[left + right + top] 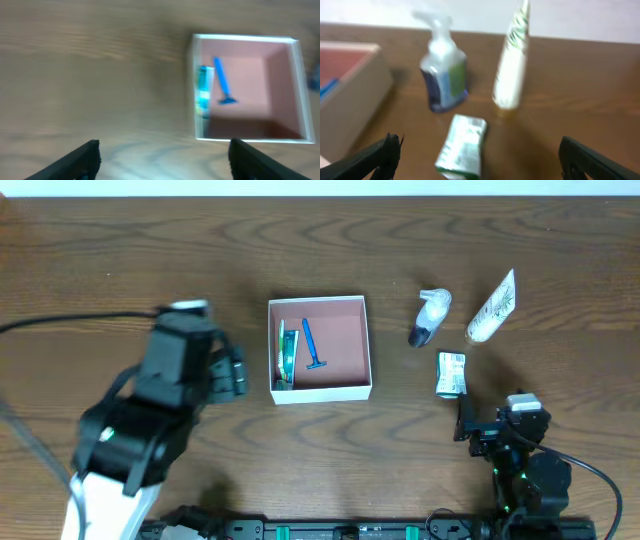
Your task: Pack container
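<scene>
Overhead view: box part full, three things left outside

The shallow square box with white walls and a pink bottom (pixel 345 340) sits in the middle of the brown wooden table (pixel 120 260). Three things lie inside it, toward its left: a thin blue razor (pixel 312 345), a teal tube and a thin green and white toothbrush (pixel 285 350). They are side by side, so most of the pink bottom is bare. I think that leaves room for more.

The left gripper (pixel 165 145) hangs just beside the box, on its left. Its fingers are spread wide and hold nothing.

Three things wait on the table to the right of the box. A clear pump bottle with a dark blue bottom (pixel 430 317) and a white squeeze tube with green leaves on it (pixel 492 308) are farther back. A small green and white packet (pixel 451 374) lies nearest the right gripper (pixel 477 140). That gripper points at the packet with its fingers spread wide and empty. I think it is lined up to pick the packet first, because it is the closest.

Nothing lies between the packet and the box. The box's right wall is the one thing to lift over.
</scene>
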Robot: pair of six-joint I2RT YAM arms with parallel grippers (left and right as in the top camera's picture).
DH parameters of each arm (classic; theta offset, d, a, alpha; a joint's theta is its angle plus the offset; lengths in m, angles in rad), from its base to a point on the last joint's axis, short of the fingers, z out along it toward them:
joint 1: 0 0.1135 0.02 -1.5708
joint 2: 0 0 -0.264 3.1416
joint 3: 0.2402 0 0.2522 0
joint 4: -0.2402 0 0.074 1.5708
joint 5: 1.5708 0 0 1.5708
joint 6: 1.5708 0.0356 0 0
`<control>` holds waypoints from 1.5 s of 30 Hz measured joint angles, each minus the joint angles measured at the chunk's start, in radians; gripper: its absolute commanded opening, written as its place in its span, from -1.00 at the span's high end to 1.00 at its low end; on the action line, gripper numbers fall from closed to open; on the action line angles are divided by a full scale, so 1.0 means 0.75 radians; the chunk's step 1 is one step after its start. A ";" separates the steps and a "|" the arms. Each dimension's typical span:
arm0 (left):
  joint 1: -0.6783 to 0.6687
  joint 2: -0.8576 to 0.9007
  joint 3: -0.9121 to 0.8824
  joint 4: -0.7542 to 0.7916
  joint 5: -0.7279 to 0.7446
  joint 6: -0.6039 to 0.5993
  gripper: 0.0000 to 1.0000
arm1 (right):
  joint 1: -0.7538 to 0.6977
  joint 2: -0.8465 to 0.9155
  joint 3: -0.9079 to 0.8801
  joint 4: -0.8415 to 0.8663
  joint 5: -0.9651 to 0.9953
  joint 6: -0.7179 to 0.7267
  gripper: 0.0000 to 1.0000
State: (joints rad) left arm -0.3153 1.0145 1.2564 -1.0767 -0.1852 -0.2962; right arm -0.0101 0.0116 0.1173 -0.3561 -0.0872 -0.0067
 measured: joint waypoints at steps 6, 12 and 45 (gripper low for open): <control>0.136 -0.120 0.000 -0.090 -0.071 0.006 -0.96 | 0.000 -0.001 0.000 0.026 -0.284 0.187 -0.98; 0.157 -0.142 0.000 -0.115 -0.082 0.007 -0.96 | 0.000 0.009 0.028 0.023 -0.520 0.349 -0.99; 0.159 -0.131 0.000 -0.117 -0.083 0.007 -0.96 | 0.202 1.908 1.793 -0.858 -0.131 0.195 -0.99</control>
State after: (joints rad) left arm -0.1963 0.9165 1.2564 -1.1645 -0.2474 -0.2913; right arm 0.1413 1.4425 1.4620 -0.9993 -0.1856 0.1394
